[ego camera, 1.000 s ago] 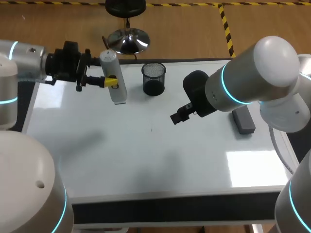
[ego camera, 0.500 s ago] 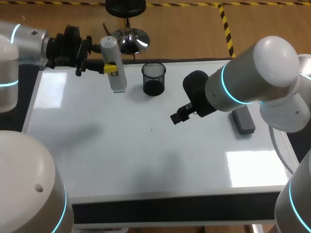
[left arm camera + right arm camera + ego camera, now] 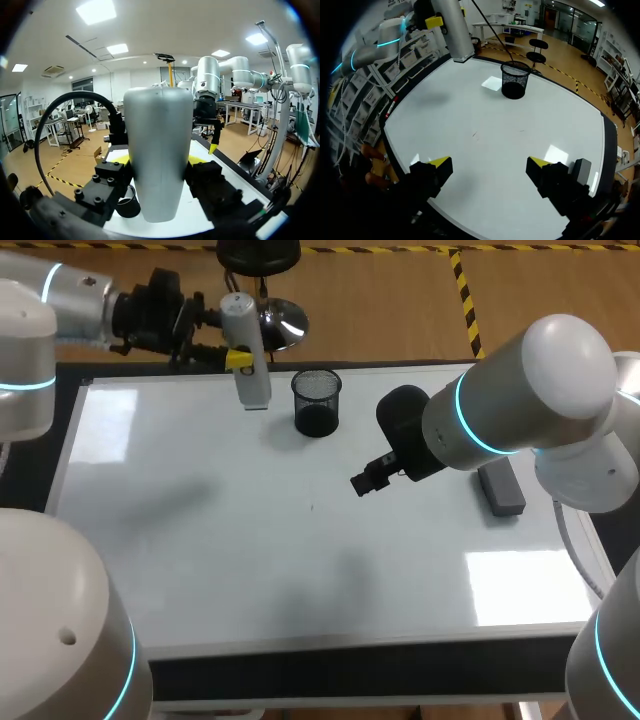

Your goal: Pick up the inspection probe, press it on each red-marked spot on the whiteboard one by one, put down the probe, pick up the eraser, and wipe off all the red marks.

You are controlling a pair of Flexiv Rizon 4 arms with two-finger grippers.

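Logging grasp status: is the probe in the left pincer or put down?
Held: the left pincer is shut on the probe, a yellow tip on each side in the left wrist view.

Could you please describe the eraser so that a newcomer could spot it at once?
Start at the whiteboard covering the table and go to its right side. The eraser lies flat there. It is a small grey rectangular block, unlike the round black mesh cup and the tall silvery probe at the far edge.
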